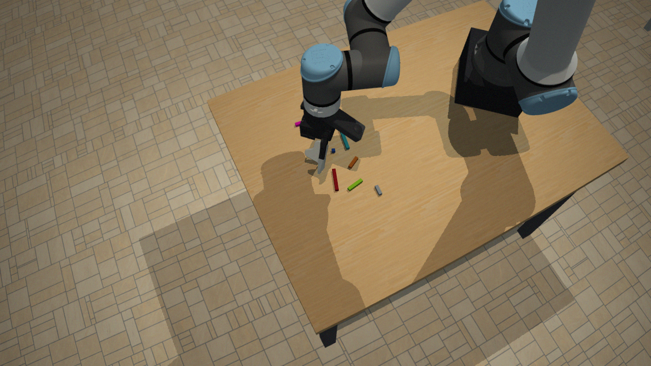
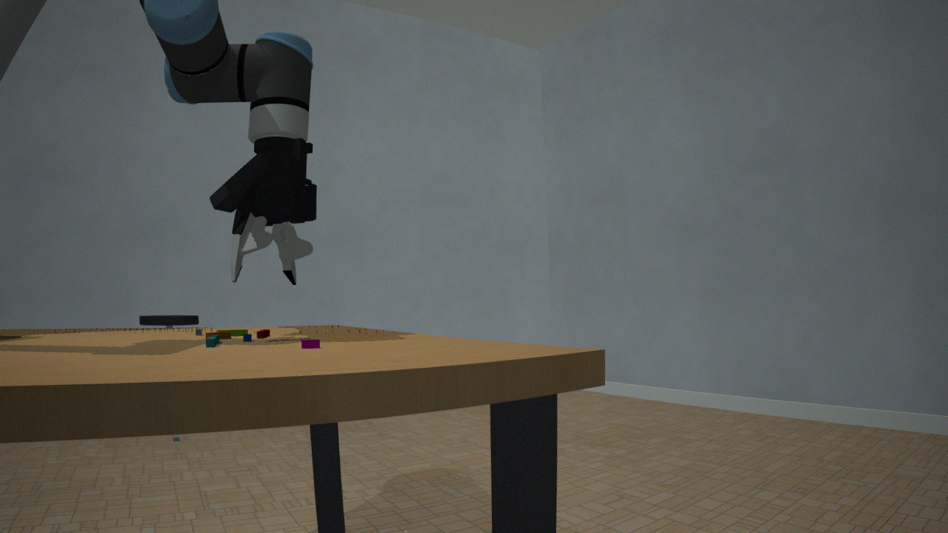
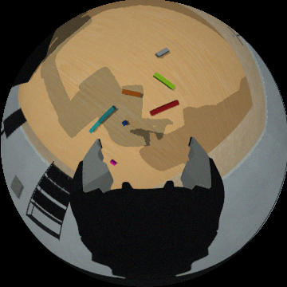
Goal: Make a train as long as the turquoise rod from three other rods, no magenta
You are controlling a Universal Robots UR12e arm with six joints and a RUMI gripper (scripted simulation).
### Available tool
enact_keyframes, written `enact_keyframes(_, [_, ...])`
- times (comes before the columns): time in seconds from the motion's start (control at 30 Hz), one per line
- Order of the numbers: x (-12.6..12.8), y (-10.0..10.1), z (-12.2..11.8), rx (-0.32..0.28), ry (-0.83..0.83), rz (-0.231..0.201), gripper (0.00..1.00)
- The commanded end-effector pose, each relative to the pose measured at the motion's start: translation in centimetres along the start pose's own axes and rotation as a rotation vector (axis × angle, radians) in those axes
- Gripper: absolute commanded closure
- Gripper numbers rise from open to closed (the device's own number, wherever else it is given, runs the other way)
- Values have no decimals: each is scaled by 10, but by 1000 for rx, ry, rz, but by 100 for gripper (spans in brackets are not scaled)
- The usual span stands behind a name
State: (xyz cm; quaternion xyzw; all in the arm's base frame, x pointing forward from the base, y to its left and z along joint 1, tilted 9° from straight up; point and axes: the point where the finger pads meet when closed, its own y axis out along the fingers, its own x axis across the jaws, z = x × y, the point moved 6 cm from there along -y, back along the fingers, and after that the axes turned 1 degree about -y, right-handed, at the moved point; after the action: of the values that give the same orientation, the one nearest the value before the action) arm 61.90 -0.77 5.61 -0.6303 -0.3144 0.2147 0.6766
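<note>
We saw the gripper (image 1: 320,159) (image 2: 264,278) (image 3: 145,138) above the table (image 1: 409,218) (image 2: 398,364) (image 3: 139,24), its 2 fingers spread wide apart with nothing between them. Below, 7 rods lay flat and separate – none of them joined end to end, so no train stood yet.

We found the turquoise rod (image 1: 345,140) (image 2: 212,340) (image 3: 103,119) partly hidden by the gripper in the top view, with the blue rod (image 1: 333,150) (image 2: 246,337) (image 3: 124,123) near it. The orange rod (image 1: 353,162) (image 2: 220,335) (image 3: 131,93) lay at a slant between the turquoise rod and the lime rod (image 1: 355,184) (image 2: 232,332) (image 3: 164,80). In the top view we had the red rod (image 1: 335,179) (image 2: 263,333) (image 3: 164,108) just left of the lime one, and the grey rod (image 1: 378,190) (image 2: 198,331) (image 3: 163,53) to its right. The magenta rod (image 1: 297,123) (image 2: 309,343) (image 3: 113,162) lay apart from the others – near the table's edge, beyond the blue rod.
</note>
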Motion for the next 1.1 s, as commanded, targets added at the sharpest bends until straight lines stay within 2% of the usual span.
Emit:
enact_keyframes(0.0, [0, -1, 0, -1, -1, -1, 0])
enact_keyframes(0.57, [-4, -1, -3, -1, -104, 0, 0])
enact_keyframes(1.07, [-21, 0, -14, -1, -461, 0, 0])
